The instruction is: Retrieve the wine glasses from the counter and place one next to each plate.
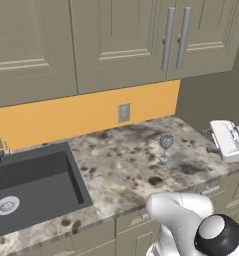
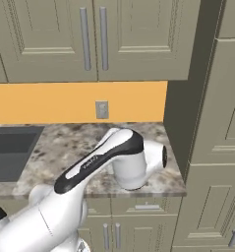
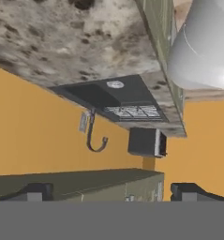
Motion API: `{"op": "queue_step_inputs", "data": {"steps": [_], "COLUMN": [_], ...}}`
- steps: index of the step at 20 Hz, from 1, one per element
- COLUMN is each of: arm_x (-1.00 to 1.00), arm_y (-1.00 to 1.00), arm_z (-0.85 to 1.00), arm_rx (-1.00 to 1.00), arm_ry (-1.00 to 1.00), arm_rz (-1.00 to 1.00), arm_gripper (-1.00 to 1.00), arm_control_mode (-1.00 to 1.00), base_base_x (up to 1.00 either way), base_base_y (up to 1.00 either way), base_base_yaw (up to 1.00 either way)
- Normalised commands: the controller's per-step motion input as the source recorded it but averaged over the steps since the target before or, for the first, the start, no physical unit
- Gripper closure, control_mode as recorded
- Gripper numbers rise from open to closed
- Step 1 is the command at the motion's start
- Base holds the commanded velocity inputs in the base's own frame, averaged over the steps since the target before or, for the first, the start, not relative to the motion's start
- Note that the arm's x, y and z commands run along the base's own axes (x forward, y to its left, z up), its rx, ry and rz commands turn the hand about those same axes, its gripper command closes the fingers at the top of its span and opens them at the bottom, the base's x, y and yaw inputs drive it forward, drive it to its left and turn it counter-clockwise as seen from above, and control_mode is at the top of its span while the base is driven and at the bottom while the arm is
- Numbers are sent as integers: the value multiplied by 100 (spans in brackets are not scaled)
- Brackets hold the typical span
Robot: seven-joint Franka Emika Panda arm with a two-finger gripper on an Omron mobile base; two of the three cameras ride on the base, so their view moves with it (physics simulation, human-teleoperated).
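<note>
one wine glass (image 1: 166,146) left of end effector (image 1: 230,141)

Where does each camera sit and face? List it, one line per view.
Left base view: behind the arm's left, looking down on speckled stone counter, pale stemmed wine glass, dark sink; white arm lower right.
Right base view: behind its right, sharing that counter, sink and grey wall outlet; arm crosses from lower left.
Hand view: rolled upside down, facing the sink; open gripper at bottom.
</note>
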Motion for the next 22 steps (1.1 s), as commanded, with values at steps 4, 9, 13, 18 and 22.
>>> {"op": "queue_step_inputs", "data": {"steps": [4, 9, 13, 18, 22], "arm_x": [66, 71, 78, 61, 44], "arm_y": [-30, -16, -4, -20, -26], "arm_z": [-68, -78, -73, -51, -46], "arm_rx": [-2, -1, -3, -1, 0], "arm_ry": [25, 21, 16, 7, 0], "arm_rz": [0, 0, 0, 0, 0], "arm_gripper": [-100, -100, -100, -100, -100], "arm_control_mode": [-100, -100, -100, -100, -100], "base_base_x": [0, 0, 0, 0, 0], "base_base_y": [0, 0, 0, 0, 0], "base_base_yaw": [0, 0, 0, 0, 0]}}
